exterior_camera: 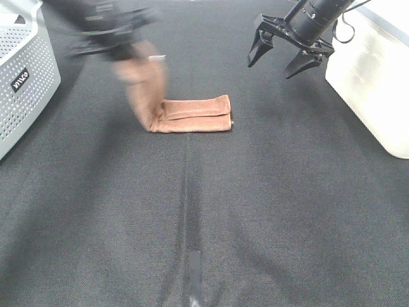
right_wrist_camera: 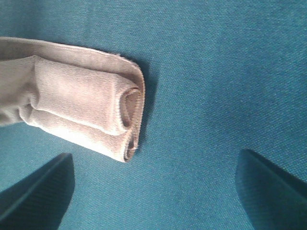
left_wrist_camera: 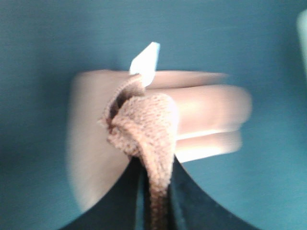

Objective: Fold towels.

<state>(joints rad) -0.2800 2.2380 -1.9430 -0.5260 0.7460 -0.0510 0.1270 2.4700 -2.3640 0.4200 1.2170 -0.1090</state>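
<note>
Left wrist view: left claw [left_wrist_camera: 154, 191] clenched on the towel [left_wrist_camera: 146, 127] at its tagged end, the rest folded on the counter [exterior_camera: 268, 211]; right claw [exterior_camera: 285, 56] spread, empty. Best carry that end across evenly, aligning edges before release.

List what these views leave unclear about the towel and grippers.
Exterior high: motion blur smears the left gripper, fingers indistinct.
Exterior high and left wrist: lifted end of the towel blurred.
Left wrist: white tag too blurred to read.
Right wrist: frame edge crops the right gripper.
</note>
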